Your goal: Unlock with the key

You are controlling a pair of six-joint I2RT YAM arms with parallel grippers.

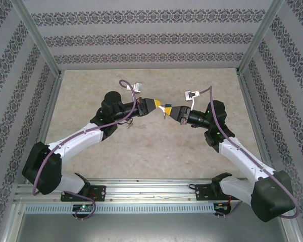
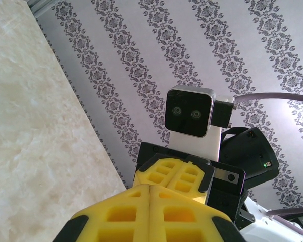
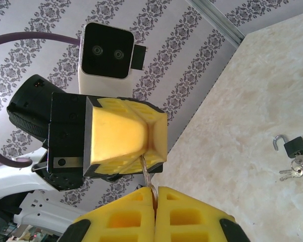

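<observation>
Yellow-fingered left hand (image 3: 152, 141), right hand (image 3: 155, 194), both clamped on 1 key (image 3: 146, 173)

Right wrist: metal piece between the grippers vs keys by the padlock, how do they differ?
The metal piece is in mid-air, pinched between the left gripper and right gripper; the keys lie flat on the table beside the padlock. The metal piece is one thin strip; the keys are a small bunch. Both look like silver metal.

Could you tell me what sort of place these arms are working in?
Probably a lab test booth: wallpapered panels in an aluminium frame surround a marble-look tabletop, with the arms bolted to a rail.
</observation>
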